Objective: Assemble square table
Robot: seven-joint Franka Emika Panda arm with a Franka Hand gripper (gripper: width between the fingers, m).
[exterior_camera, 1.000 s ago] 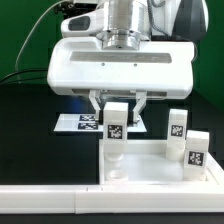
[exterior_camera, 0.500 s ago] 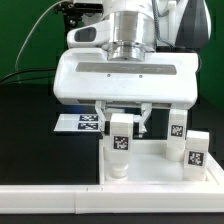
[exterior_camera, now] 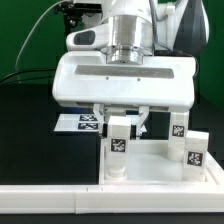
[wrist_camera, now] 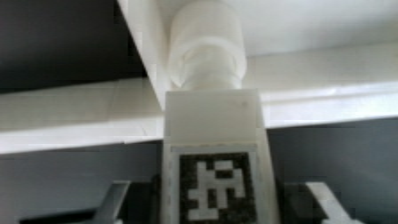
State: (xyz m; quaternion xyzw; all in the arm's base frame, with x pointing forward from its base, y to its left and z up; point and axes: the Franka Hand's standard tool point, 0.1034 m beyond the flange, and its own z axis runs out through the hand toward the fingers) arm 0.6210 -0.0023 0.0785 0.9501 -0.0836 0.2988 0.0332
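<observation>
Hand (exterior_camera: 119, 122) grasps a leg (exterior_camera: 118, 147) at centre frame, upright over the slab (exterior_camera: 150, 168) corner. Leg judged light, rigid, smooth plastic; best held by its flat tagged sides.

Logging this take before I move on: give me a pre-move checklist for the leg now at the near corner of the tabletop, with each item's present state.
1. Leg between the jaws of the gripper: ok, a finger stands on each side of it.
2. Leg upright over the corner of the tabletop nearest the exterior view's left: ok.
3. Leg fully seated in its corner hole: cannot tell, the joint is not sharp in either view.
4. Two other legs standing upright on the exterior view's right side: ok.
5. Marker board clear of the gripper: ok, it lies behind.
6. Fourth leg located: cannot tell, not in view.
</observation>
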